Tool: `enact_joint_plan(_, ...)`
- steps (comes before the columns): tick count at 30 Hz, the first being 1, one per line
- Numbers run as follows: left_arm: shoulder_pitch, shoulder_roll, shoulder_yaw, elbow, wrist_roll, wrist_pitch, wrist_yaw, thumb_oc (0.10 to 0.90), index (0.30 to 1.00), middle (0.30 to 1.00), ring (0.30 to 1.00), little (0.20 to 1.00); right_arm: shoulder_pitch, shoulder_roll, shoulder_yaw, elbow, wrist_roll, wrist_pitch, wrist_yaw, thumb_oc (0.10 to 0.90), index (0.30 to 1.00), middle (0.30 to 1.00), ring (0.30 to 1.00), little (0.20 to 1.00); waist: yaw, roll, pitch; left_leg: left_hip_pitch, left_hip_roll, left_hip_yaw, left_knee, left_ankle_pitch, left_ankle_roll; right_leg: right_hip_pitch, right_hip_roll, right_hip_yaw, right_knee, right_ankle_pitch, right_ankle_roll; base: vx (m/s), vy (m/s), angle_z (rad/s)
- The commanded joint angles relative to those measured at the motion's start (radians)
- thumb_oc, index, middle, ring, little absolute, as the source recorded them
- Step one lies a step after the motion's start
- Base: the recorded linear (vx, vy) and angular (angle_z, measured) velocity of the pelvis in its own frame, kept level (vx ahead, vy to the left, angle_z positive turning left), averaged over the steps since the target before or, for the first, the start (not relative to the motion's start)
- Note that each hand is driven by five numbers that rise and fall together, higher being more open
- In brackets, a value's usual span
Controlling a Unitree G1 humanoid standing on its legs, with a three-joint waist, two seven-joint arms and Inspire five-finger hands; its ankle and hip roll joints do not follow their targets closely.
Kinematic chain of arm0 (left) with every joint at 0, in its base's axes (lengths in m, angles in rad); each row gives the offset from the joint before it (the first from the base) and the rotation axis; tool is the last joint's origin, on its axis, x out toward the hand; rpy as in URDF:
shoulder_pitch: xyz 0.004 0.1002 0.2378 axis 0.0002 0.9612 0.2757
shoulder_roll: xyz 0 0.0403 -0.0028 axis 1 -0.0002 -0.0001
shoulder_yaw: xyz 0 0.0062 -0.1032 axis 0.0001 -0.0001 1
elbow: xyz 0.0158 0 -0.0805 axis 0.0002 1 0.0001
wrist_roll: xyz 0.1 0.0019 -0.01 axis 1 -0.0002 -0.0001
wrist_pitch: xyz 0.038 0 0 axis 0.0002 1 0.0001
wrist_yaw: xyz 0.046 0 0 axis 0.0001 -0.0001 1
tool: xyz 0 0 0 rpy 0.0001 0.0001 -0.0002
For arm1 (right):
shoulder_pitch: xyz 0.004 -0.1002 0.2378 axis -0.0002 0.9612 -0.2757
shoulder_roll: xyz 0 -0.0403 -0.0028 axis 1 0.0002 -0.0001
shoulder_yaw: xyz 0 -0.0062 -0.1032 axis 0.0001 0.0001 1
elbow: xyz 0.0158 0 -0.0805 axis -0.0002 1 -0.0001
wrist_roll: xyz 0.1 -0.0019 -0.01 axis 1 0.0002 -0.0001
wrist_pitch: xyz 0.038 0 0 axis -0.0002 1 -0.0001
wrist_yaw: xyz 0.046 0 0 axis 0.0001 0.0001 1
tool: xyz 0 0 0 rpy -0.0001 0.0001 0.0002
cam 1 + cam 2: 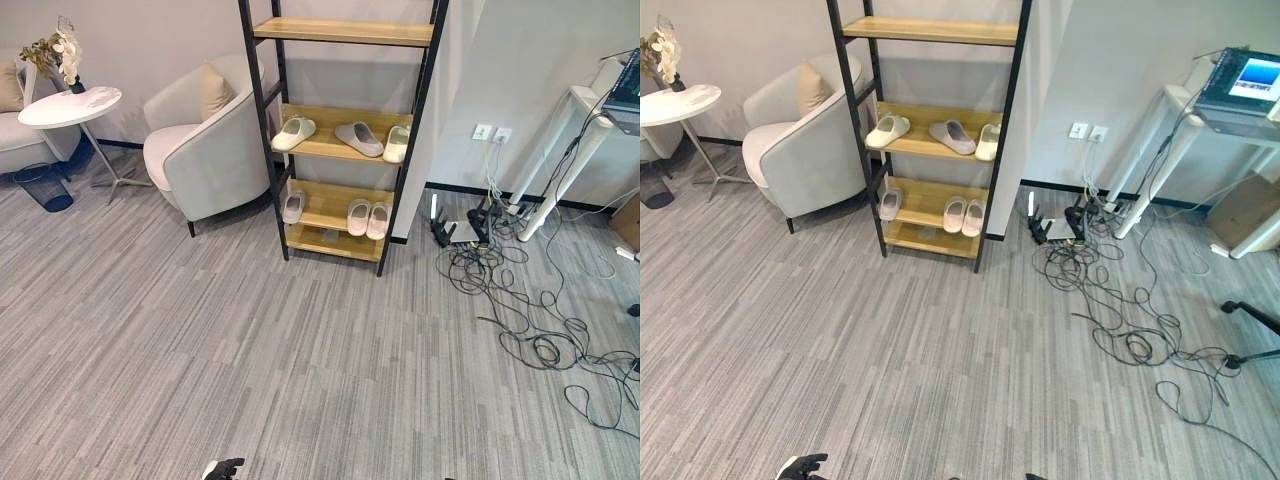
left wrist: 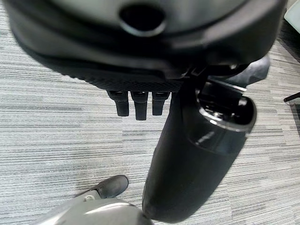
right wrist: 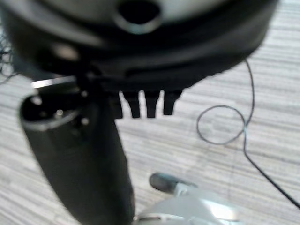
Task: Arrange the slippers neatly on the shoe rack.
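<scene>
Your left hand (image 2: 140, 101) hangs over the grey striped carpet floor (image 1: 250, 350), its short dark fingers (image 2: 123, 104) pointing down, loosely straight and holding nothing. Your right hand (image 3: 145, 101) hangs the same way, fingers relaxed and empty. Well ahead of you stands a tall shoe rack with a black metal frame and light wooden shelves (image 1: 340, 130), against the wall. On its middle shelf lie three pale slippers: a cream one (image 1: 293, 132) at the left, a grey one (image 1: 359, 138) lying at an angle beside it, and a white one (image 1: 397, 143) at the right. One shelf lower, a single pale slipper (image 1: 293, 206) sits at the left, apart from a neat pair of white slippers (image 1: 368, 218) at the right. Left of the rack is a light grey armchair (image 1: 200, 140).
</scene>
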Motion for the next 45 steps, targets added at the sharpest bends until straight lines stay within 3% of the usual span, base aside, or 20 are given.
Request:
enact_joint_plan(1,-0.044,-0.023,-0.011,0.063,0.026,-0.031,0.015,0.8,0.9,0.9,0.9,0.9,-0.025,-0.01,0.023,0.031,-0.007,-0.03,-0.025,0.8,0.9,0.9,0.9,0.9,0.022,-0.009,-0.033,-0.035,0.04,0.028,-0.012,0.022,-0.074,0.004,-0.071,-0.018,0.006,-0.014,0.153,0.0,0.0,0.0)
enact_joint_plan(16,-0.045,-0.029,-0.039,0.052,0.029,-0.031,0.005,0.8,0.9,0.9,0.9,0.9,-0.016,-0.001,0.036,0.024,-0.009,-0.021,-0.01,0.8,0.9,0.9,0.9,0.9,0.007,-0.005,-0.014,-0.033,0.047,0.029,-0.012,0.023,-0.076,0.001,-0.059,-0.011,0.006,-0.016,0.144,0.02,-0.034,0.0)
enact_joint_plan(22,-0.082,-0.029,-0.075,0.018,0.021,-0.037,0.007,0.8,0.9,0.9,0.9,0.9,-0.037,-0.006,0.053,0.006,-0.003,-0.03,-0.013,0.8,0.9,0.9,0.9,0.9,-0.002,-0.005,0.023,-0.05,0.06,0.026,0.007,0.034,-0.076,-0.045,-0.045,0.019,0.063,-0.036,0.124,0.0,-0.077,-0.02)
enact_joint_plan(27,-0.111,-0.033,-0.096,-0.013,0.005,-0.04,0.021,0.8,0.9,0.9,0.9,0.9,-0.043,0.007,0.078,-0.019,-0.012,-0.036,-0.028,0.8,0.9,0.9,0.9,0.9,-0.005,-0.021,0.057,-0.148,0.077,0.027,0.204,-0.001,-0.082,-0.075,-0.038,0.049,0.121,-0.061,0.094,0.01,-0.077,-0.03)
enact_joint_plan(30,-0.131,-0.036,-0.112,-0.028,-0.007,-0.042,0.031,0.8,0.9,0.9,0.9,0.9,-0.053,-0.001,0.09,-0.029,-0.022,-0.036,-0.043,0.8,0.9,0.9,0.9,0.9,-0.001,-0.033,0.081,-0.276,0.088,0.003,0.388,0.053,-0.075,-0.08,-0.04,0.053,0.15,-0.082,0.067,0.07,-0.069,-0.11)
enact_joint_plan(33,-0.125,-0.041,-0.114,-0.026,-0.009,-0.041,0.031,0.8,0.9,0.9,0.9,0.9,-0.05,-0.001,0.093,-0.032,-0.027,-0.038,-0.046,0.8,0.9,0.9,0.9,0.9,0.003,-0.035,0.079,-0.303,0.081,0.013,0.367,0.032,-0.06,-0.067,-0.039,0.053,0.151,-0.098,0.066,0.15,0.021,-0.19)
enact_joint_plan(34,-0.114,-0.046,-0.114,-0.022,-0.007,-0.039,0.027,0.8,0.9,0.9,0.9,0.9,-0.046,-0.006,0.091,-0.029,-0.031,-0.036,-0.043,0.8,0.9,0.9,0.9,0.9,0.009,-0.034,0.071,-0.322,0.068,0.021,0.307,0.026,-0.057,-0.047,-0.038,0.053,0.139,-0.106,0.073,0.21,0.077,-0.03)
enact_joint_plan(38,-0.105,-0.047,-0.104,-0.02,-0.008,-0.041,0.023,0.8,0.9,0.9,0.9,0.9,-0.043,-0.017,0.088,-0.034,-0.041,-0.041,-0.046,0.8,0.9,0.9,0.9,0.9,0.035,-0.021,0.074,-0.356,0.038,0.009,0.203,0.095,-0.073,-0.001,-0.019,0.071,0.13,-0.126,0.075,0.17,0.091,-0.02)
enact_joint_plan(42,-0.092,-0.047,-0.092,-0.004,0.001,-0.04,0.016,0.8,0.9,0.9,0.9,0.9,-0.032,-0.009,0.085,-0.036,-0.057,-0.039,-0.031,0.8,0.9,0.9,0.9,0.9,0.035,-0.018,0.049,-0.313,0.018,-0.008,0.139,0.095,-0.056,0.022,-0.033,0.089,0.169,-0.161,0.094,0.22,0.179,-0.32)
enact_joint_plan(44,-0.091,-0.044,-0.087,-0.001,0.005,-0.043,0.013,0.8,0.9,0.9,0.9,0.9,-0.034,-0.009,0.085,-0.041,-0.064,-0.04,-0.022,0.8,0.9,0.9,0.9,0.9,0.041,-0.017,0.045,-0.293,0.007,0.001,0.133,0.078,-0.04,-0.007,-0.061,0.086,0.24,-0.154,0.117,0.13,0.194,-0.52)
enact_joint_plan(45,-0.099,-0.037,-0.088,-0.003,0.008,-0.039,0.01,0.8,0.9,0.9,0.9,0.9,-0.041,-0.009,0.085,-0.047,-0.069,-0.038,-0.018,0.8,0.9,0.9,0.9,0.9,0.035,-0.012,0.057,-0.262,-0.001,0.004,0.13,0.058,-0.017,-0.083,-0.088,0.088,0.382,-0.108,0.134,0.13,0.294,-0.59)
